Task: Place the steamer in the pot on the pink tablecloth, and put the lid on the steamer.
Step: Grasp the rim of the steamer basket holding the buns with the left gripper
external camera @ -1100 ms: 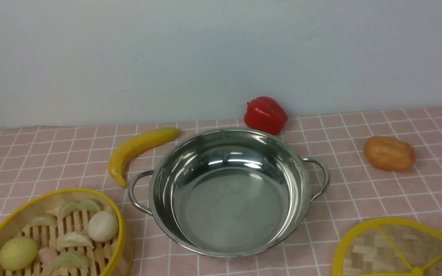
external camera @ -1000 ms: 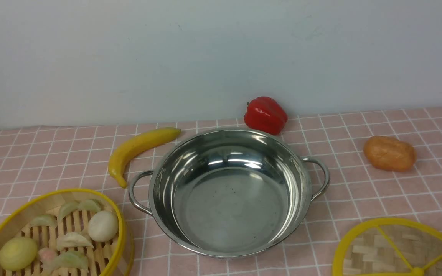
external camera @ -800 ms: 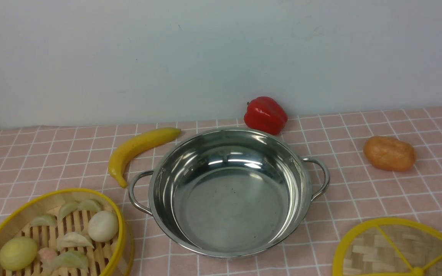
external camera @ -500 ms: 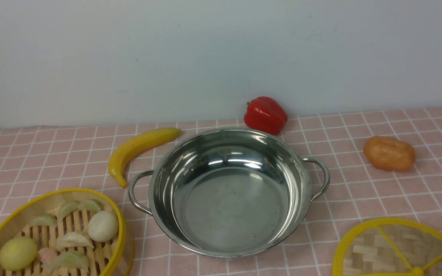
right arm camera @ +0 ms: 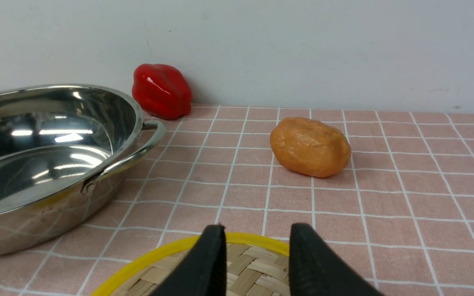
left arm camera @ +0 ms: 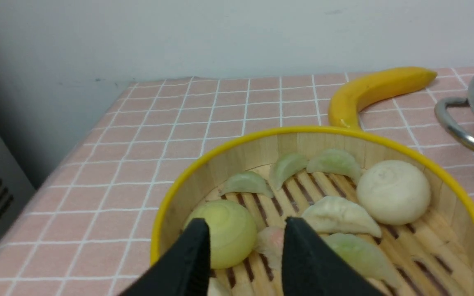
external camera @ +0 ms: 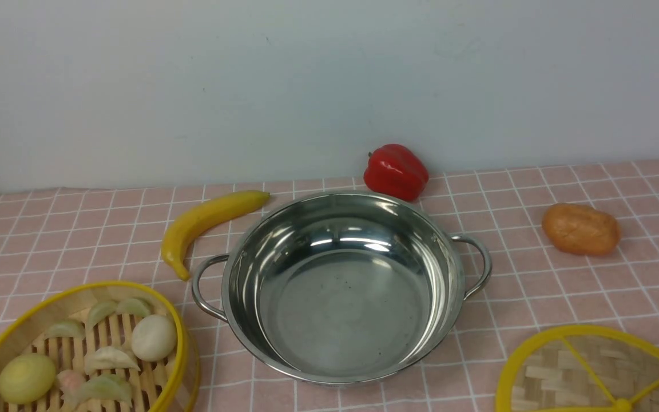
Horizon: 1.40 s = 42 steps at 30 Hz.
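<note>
Just left of the pot [external camera: 247,269] stands the steamer [external camera: 78,285], rims apart.

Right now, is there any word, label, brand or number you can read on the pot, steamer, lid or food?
None: no readable text in any view. The pot, steamer, lid, banana, red pepper and orange lump are unmarked; the pink tablecloth bears only white grid lines.

Matte black, wedge-shaped fingers [left arm camera: 307,259] taper to blunt tips on the robot's left claw [left arm camera: 245,222]; the right claw [right arm camera: 258,226] shows the same plain black pair.
</note>
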Each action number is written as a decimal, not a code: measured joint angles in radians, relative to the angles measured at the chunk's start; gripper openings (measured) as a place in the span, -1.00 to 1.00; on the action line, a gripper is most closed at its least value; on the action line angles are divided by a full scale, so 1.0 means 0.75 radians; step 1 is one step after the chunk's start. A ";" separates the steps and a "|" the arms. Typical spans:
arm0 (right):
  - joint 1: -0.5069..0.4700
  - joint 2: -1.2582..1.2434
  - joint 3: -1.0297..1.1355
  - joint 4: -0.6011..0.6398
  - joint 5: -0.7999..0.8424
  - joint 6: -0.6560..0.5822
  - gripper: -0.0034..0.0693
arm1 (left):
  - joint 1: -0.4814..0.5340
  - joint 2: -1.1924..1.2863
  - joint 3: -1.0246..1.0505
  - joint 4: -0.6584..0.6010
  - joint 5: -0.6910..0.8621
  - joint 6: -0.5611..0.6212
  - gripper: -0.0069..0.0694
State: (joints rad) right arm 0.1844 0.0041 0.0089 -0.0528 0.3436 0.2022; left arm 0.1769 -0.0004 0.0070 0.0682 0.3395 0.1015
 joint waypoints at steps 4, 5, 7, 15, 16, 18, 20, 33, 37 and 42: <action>0.000 0.000 0.000 0.000 0.000 0.000 -0.24 | 0.000 0.000 0.000 0.122 -0.001 0.087 -0.18; 0.000 0.000 0.000 0.000 0.000 0.000 -0.24 | 0.000 0.000 0.000 0.136 -0.001 0.096 -0.18; 0.000 0.000 0.000 0.000 0.000 0.000 -0.24 | 0.000 0.000 0.000 0.149 -0.001 0.102 -0.18; 0.000 0.000 0.000 0.001 -0.001 0.000 -0.24 | 0.000 0.000 0.000 -0.270 -0.151 -0.100 -0.18; 0.000 0.000 0.000 0.001 -0.001 0.000 -0.24 | 0.000 0.000 0.000 -0.391 -0.211 -0.135 -0.18; 0.000 0.000 0.000 0.001 -0.001 0.000 -0.24 | 0.000 0.000 0.000 -0.491 -0.265 -0.161 -0.18; 0.000 0.000 0.000 0.001 -0.001 0.000 -0.24 | 0.000 0.000 0.000 -0.665 -0.371 -0.183 -0.18; 0.000 0.000 0.000 0.001 -0.001 -0.001 -0.24 | 0.000 0.063 -0.274 -0.844 -0.007 -0.008 -0.18; 0.000 0.000 0.000 0.001 -0.001 0.000 -0.24 | 0.000 0.293 -0.607 -0.820 0.458 0.308 -0.18; 0.000 0.000 0.000 0.001 -0.001 0.000 -0.24 | -0.004 0.641 -0.862 -0.738 0.992 0.776 -0.18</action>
State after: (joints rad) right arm 0.1844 0.0041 0.0089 -0.0519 0.3428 0.2020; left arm 0.1740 0.4807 -0.6396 -0.4855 1.0832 0.6838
